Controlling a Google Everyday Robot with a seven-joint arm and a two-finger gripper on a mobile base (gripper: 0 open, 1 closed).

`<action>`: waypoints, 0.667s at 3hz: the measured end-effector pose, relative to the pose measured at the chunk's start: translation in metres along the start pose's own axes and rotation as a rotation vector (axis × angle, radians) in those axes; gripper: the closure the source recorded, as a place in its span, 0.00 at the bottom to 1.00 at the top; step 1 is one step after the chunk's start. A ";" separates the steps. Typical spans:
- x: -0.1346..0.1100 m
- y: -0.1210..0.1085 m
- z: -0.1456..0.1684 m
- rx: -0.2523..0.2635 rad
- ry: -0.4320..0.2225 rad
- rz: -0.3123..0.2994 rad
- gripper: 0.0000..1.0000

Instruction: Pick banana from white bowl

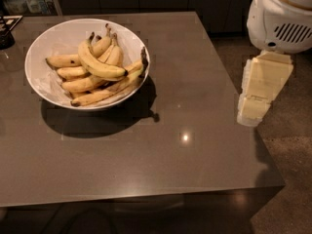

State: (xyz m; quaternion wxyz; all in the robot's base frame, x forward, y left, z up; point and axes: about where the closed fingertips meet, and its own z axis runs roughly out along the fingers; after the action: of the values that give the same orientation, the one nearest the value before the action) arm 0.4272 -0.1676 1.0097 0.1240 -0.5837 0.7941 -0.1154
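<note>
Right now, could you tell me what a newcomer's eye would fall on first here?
The white bowl heaped with bananas, at the far left of the dark table, stands out first, with the thick curved banana on top. Next comes the pale gripper, hanging beyond the table's right edge, well apart from the bowl.

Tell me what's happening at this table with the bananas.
A robot arm is set to take the thick, curved yellow banana from the wide, glossy white bowl on the grey-brown table. Nothing has been picked up yet: the banana lies on top of the slimmer bananas in the bowl. The robot's cream-coloured gripper hangs beyond the table's right edge, far from the bowl, with no banana in it.
</note>
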 end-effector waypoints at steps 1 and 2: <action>-0.029 0.012 -0.012 0.024 0.006 -0.059 0.00; -0.035 0.011 -0.024 0.061 -0.019 -0.064 0.00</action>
State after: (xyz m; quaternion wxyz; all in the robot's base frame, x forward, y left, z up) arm 0.4199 -0.1298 1.0310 0.1456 -0.6057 0.7700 -0.1381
